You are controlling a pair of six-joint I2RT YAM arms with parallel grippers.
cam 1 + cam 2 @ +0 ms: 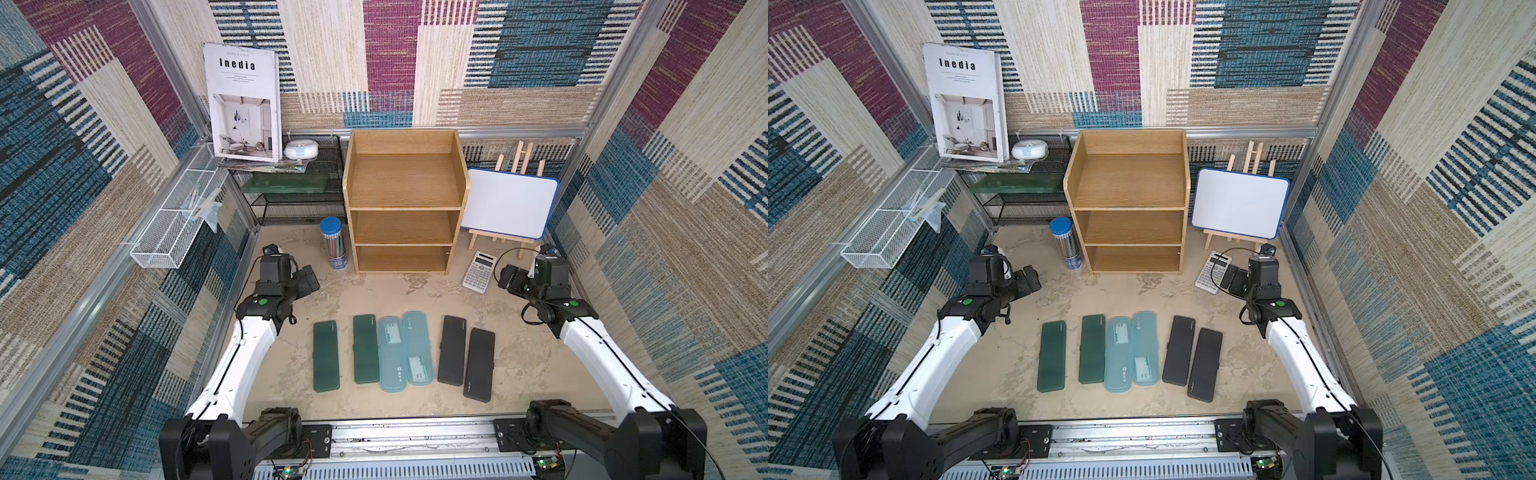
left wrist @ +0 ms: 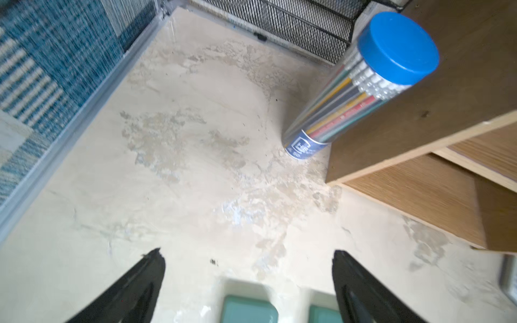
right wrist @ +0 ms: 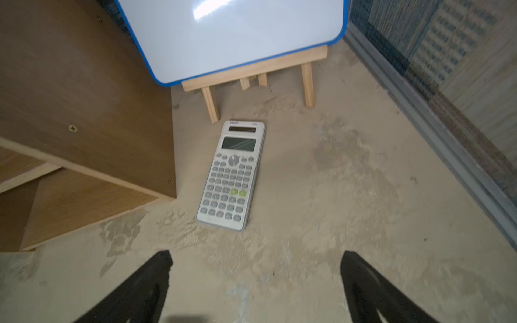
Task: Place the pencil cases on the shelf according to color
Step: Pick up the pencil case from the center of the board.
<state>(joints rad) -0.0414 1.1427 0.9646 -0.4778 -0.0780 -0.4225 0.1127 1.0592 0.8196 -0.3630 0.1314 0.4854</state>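
Opening entry, as I judge it: no case is placed yet, and the step in hand is the first reach.

All six cases lie flat in a row on the near part of the mottled beige tabletop [image 1: 374,295], long sides pointing at the shelf. Left to right:
- two dark green plastic pencil cases [image 1: 326,357] [image 1: 365,349]
- two translucent light blue pencil cases [image 1: 391,353] [image 1: 417,348], touching each other
- two matte black pencil cases [image 1: 452,350] [image 1: 480,364], the right one set slightly nearer

The light-brown wooden three-tier shelf [image 1: 405,227] stands at the far centre, every tier bare.

The left end effector [image 2: 247,253] is spread and holds nothing. It hangs over bare tabletop, near a clear pencil tube with a blue lid [image 2: 363,84]. The right end effector [image 3: 256,253] is also spread and empty, near the white calculator [image 3: 232,176].

Next move, probably: one arm draws back toward the near side and comes down across a case's narrow width. The cases are thin, so the fingertips must reach almost to the tabletop. The touching blue pair leaves no gap for a finger between them.

Limits:
- The left wrist view catches only two case ends, cut off at the frame edge.
- The right wrist view shows no case.
- Both wrist views are blurred.
- Print on the case lids is unreadable.
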